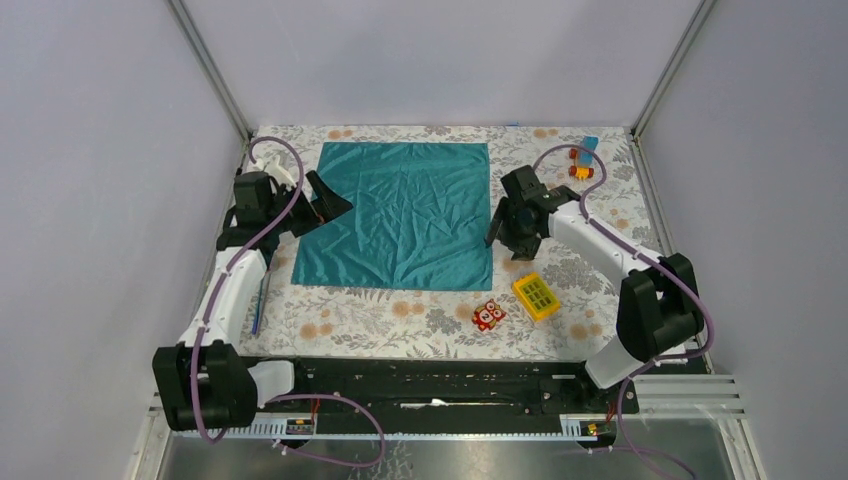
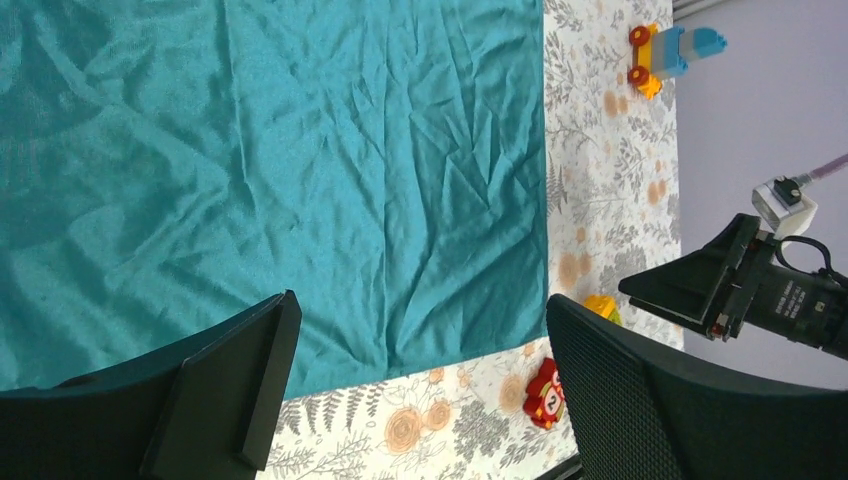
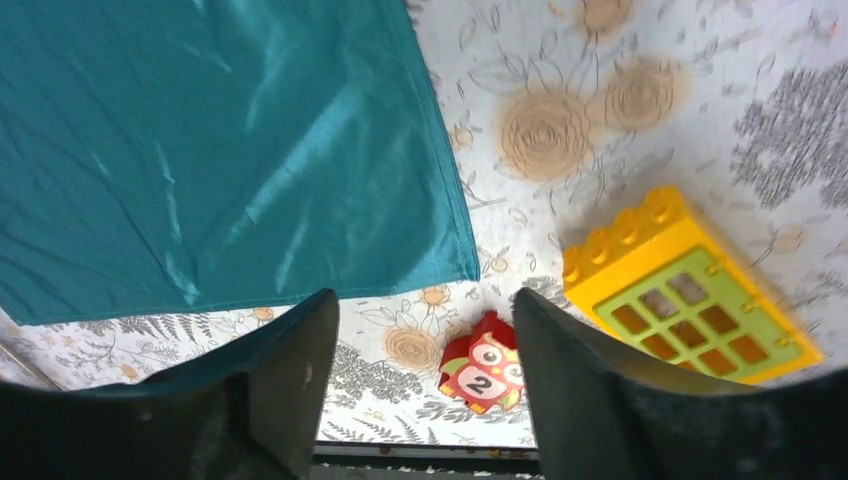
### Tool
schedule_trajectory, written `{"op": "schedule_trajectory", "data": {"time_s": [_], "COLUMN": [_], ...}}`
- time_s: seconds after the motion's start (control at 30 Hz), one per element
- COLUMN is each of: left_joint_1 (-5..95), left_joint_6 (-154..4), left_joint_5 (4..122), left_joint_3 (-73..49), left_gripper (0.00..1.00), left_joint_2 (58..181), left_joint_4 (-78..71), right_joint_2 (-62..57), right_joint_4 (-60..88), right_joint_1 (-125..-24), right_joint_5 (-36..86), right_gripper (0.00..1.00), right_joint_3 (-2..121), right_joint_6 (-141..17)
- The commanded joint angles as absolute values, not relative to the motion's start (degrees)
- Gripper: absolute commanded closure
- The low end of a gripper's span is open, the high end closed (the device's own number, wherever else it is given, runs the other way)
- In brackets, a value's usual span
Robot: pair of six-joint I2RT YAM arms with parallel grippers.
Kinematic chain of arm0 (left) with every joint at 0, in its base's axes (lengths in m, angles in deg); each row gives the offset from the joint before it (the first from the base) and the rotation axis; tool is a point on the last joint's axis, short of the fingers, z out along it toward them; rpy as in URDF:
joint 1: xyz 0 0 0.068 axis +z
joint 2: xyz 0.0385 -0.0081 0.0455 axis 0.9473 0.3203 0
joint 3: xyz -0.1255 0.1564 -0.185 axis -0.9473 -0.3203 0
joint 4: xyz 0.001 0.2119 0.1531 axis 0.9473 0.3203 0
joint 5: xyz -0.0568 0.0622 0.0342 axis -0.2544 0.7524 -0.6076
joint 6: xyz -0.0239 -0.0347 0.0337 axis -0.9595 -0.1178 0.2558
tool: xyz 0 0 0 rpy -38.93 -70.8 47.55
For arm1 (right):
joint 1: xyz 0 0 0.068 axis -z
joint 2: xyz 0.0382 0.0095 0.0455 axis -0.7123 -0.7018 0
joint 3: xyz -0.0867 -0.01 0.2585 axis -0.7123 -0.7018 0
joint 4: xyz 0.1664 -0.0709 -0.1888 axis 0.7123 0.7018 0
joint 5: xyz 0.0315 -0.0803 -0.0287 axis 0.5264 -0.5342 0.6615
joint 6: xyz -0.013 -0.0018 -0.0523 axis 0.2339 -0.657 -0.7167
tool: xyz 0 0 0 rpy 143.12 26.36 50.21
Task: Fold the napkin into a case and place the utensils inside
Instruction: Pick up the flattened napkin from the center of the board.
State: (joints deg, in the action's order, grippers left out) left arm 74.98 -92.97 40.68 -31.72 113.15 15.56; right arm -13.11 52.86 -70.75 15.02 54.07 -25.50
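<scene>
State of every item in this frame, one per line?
napkin: spread flat, unfolded, wrinkled
left gripper: open, empty, at napkin's left edge
right gripper: open, empty, near napkin's near right corner
blue-handled utensil: lying on table, outside napkin
yellow block: flat on table
owl toy: lying face up

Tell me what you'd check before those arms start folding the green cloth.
1. The napkin is spread flat with nothing on it: ok.
2. The left pincer is open and empty, over the napkin: ok.
3. The right pincer is open and empty: ok.
4. A napkin corner is in the right pincer's sight, close to its tips: ok.
5. The red owl toy and the yellow gridded block lie off the napkin: ok.
6. Utensils ready: cannot tell. Only a thin bluish handle shows, left of the napkin.
</scene>
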Motion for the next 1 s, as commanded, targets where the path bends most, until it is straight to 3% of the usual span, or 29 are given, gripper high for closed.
{"op": "schedule_trajectory", "data": {"time_s": [0.0, 0.2, 0.97], "left_joint_1": [73.4, 71.6, 69.3], "left_joint_6": [-90.9, -91.5, -90.7], "left_joint_5": [39.7, 36.1, 36.2], "left_joint_3": [-33.8, -36.5, -35.8], "left_gripper": [0.01, 0.01, 0.02], "left_joint_2": [107.6, 106.8, 105.7], "left_joint_4": [11.9, 10.1, 11.6], "right_joint_2": [-11.0, -14.9, -28.5], "right_joint_4": [53.0, 54.2, 62.2], "right_joint_1": [-73.6, -76.3, -78.7], "right_joint_5": [14.2, 13.7, 12.9], "right_gripper": [0.41, 0.61, 0.52], "right_joint_3": [50.7, 48.7, 56.0], "right_joint_6": [-19.0, -13.7, -11.0]}}
